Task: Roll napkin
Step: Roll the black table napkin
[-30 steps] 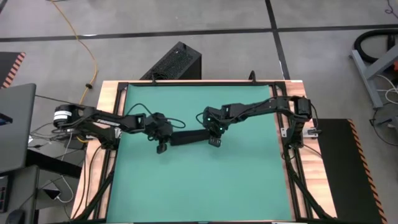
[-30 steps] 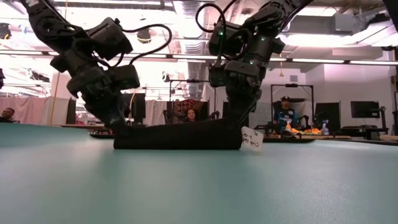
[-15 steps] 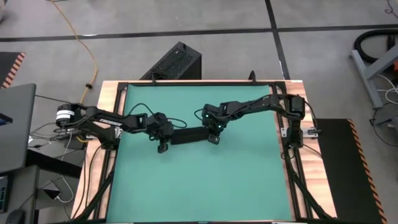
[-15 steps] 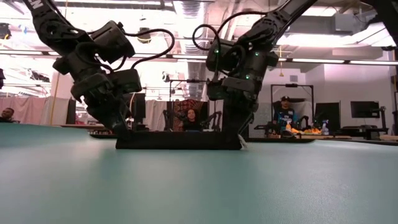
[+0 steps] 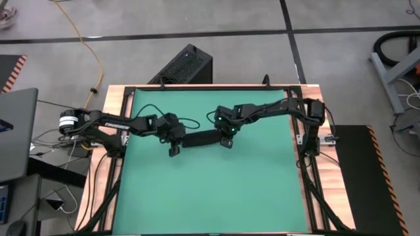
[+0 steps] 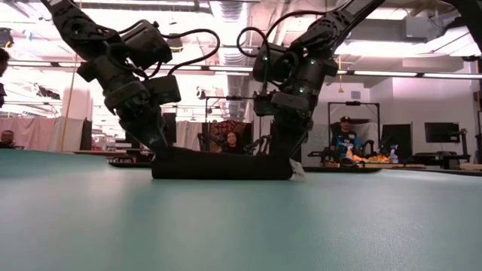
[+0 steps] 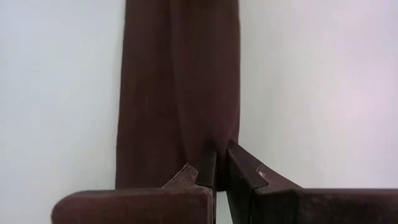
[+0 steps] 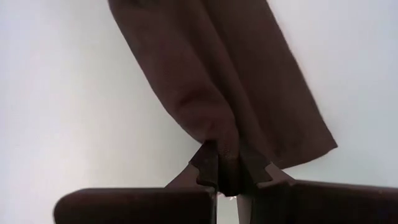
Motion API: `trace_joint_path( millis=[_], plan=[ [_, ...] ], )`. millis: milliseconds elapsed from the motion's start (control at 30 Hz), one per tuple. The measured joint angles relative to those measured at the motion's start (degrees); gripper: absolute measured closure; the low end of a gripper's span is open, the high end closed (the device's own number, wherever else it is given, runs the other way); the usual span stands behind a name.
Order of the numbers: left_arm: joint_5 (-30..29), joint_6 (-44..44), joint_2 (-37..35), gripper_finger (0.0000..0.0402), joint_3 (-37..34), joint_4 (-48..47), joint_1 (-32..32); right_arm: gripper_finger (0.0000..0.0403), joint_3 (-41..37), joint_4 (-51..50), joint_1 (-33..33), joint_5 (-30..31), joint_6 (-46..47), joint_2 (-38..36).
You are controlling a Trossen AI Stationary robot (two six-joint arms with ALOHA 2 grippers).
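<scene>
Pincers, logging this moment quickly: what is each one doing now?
Left pincer: closed on the napkin.
Right pincer: closed on the napkin's other end.

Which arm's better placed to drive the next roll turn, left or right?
Neither clearly, a judgement. The left pincer and the right pincer are each shut on opposite ends of the napkin, which lies narrow on the green mat. Rolling evenly likely needs both moving together.

Table (image 5: 197, 196): green mat top, wooden border, black frame. Napkin (image 5: 202, 139) lies on mat as narrow dark strip, lengthwise across table, nearer table's far edge than near edge
</scene>
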Motion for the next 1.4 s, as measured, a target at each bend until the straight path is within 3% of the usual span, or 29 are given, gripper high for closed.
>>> trace_joint_path(
  millis=[433, 767, 1067, 1233, 1400],
  plan=[
    [-4.2, 3.0, 0.0, 0.0401, 0.0, -0.8, 4.5, 0.0370, 0.7, 1.0, -1.8, -0.8, -1.0, 0.0],
    [-4.6, 7.9, 0.5, 0.0401, 0.0, 1.8, 10.1, 0.0370, 0.7, 1.1, -1.7, -4.9, -1.5, -0.1],
    [1.7, 8.8, 11.6, 0.0401, 0.5, 10.4, 11.6, 0.0370, 0.8, 0.9, -1.0, -4.8, -1.3, -0.1],
    [2.9, 9.0, 14.5, 0.0401, 0.9, 10.4, 11.7, 0.0370, 3.5, -0.8, -0.7, -4.4, -1.9, -0.2],
    [9.3, 5.5, 14.2, 0.0401, 0.9, 5.3, 11.4, 0.0370, 4.8, -3.9, -0.4, -4.5, -2.8, -0.2]
  ],
)
